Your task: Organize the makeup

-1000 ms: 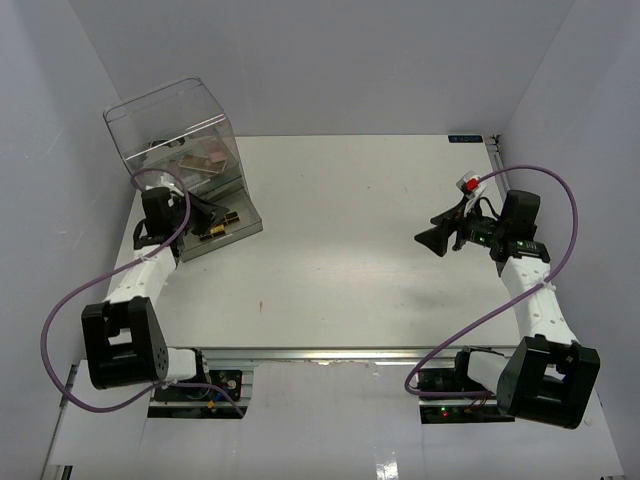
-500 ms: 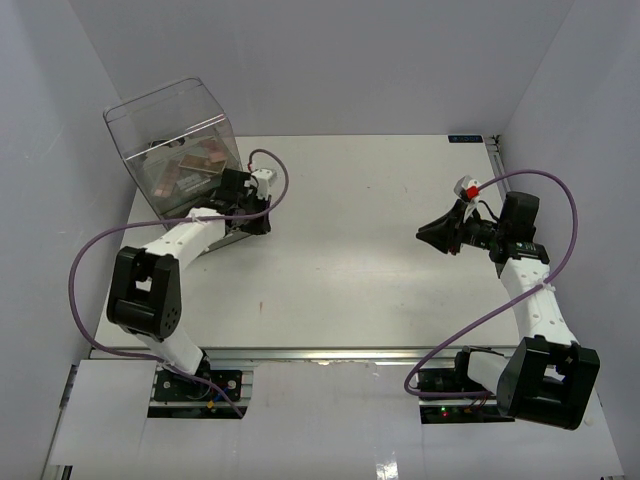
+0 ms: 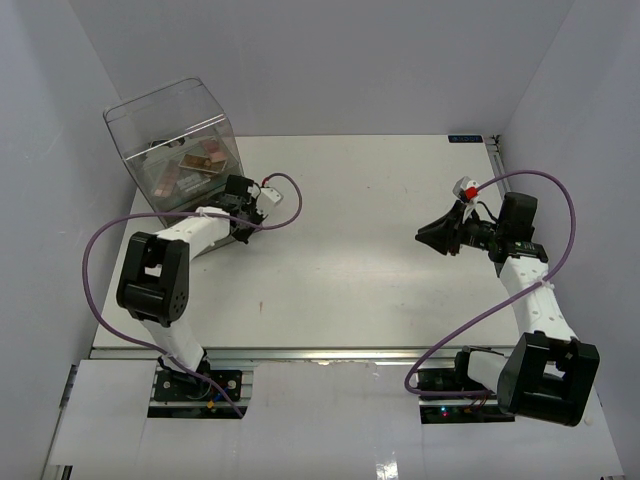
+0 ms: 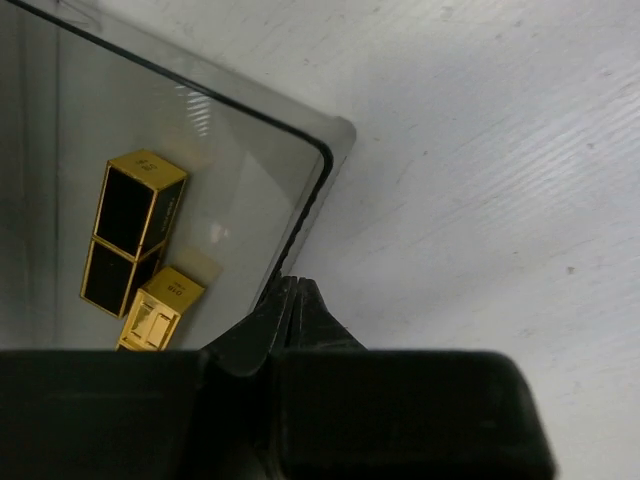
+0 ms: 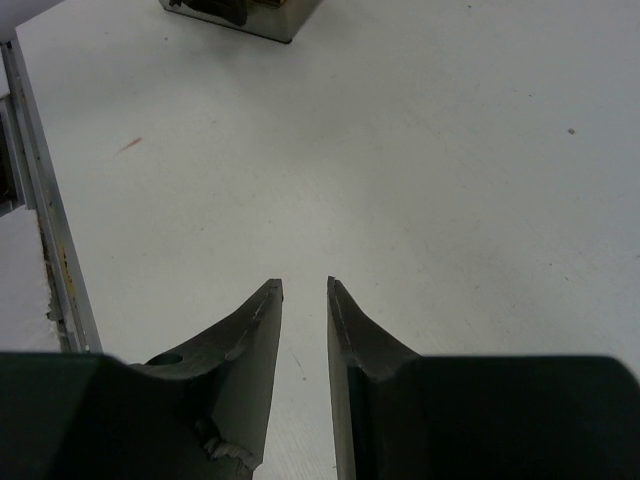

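Note:
The makeup sits in the clear plastic box [image 3: 175, 130] at the back left. Pink-brown palettes [image 3: 200, 160] lie inside it. Two black-and-gold lipstick tubes [image 4: 130, 235] rest in its open clear drawer [image 4: 200, 170]. My left gripper [image 3: 242, 228] is shut, its tips [image 4: 293, 285] right at the drawer's edge near the rounded corner; nothing shows between the fingers. My right gripper [image 3: 430, 237] hovers over bare table at the right. Its jaws [image 5: 305, 285] stand a narrow gap apart with nothing in them.
White walls close in the table [image 3: 350, 270] on the left, back and right. In the right wrist view the box's open drawer shows far ahead. A metal rail [image 5: 45, 200] marks the table's near edge.
My left arm turned and came down from over the open drawer to its right front corner, with the gripper shut. My right gripper's jaws narrowed from wide open to a small gap.

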Robot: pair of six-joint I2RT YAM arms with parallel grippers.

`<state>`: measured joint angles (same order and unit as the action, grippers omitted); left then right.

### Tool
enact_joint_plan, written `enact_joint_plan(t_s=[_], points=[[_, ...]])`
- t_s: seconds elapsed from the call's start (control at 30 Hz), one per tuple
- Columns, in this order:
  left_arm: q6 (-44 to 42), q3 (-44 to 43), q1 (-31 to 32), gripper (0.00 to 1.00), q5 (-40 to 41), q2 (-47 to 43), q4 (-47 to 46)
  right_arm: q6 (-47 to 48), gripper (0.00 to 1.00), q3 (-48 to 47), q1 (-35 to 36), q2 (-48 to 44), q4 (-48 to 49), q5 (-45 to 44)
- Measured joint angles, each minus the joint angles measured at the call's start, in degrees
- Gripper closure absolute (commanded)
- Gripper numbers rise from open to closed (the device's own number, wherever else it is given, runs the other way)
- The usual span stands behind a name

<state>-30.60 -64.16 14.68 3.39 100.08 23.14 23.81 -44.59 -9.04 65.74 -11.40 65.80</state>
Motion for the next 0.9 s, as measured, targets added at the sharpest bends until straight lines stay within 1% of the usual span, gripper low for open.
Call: enact_joint_plan(t_s=[0.07,0.1,0.13,0.2,0.27,0.5,0.53,0.57,0.6,0.9], points=[[-1.38,-0.01,-1.06,0.73,0.04,0.04,-0.84,0.0,0.69,0.14,0.0,0.4,-0.01,-0.01],[-1.91,-0.03,-1.63,0.7,0.07,0.14,-1.31,0.0,0.69,0.2,0.0,0.57,-0.02,-0.01],[-2.18,-0.05,-2.23,0.68,0.07,0.43,-1.94,0.0,0.69,0.23,0.0,0.67,-0.02,0.0],[-2.63,-0.08,-3.01,0.58,0.04,1.71,-3.81,0.0,0.69,0.23,0.0,0.75,-0.01,0.0],[-2.92,-0.08,-3.64,0.52,0.19,3.05,-5.28,0.0,0.68,0.23,0.0,0.76,0.0,0.0],[-3.29,-0.26,-5.42,0.49,1.85,4.19,-9.06,0.0,0.68,0.23,0.0,0.76,0.0,-0.02],[-3.27,-0.3,-5.79,0.23,2.28,4.19,-9.65,0.0,0.68,0.23,0.0,0.76,0.0,-0.02],[-3.3,-0.3,-6.21,0.07,2.7,4.19,-10.41,0.0,0.68,0.23,0.0,0.76,0.0,-0.02],[-3.26,-0.26,-6.48,0.02,3.18,4.19,-10.89,0.0,0.68,0.23,0.0,0.76,0.0,-0.02],[-2.61,0.51,-8.19,0.02,6.26,4.23,-14.58,0.0,0.68,0.23,0.0,0.76,0.0,-0.02]])
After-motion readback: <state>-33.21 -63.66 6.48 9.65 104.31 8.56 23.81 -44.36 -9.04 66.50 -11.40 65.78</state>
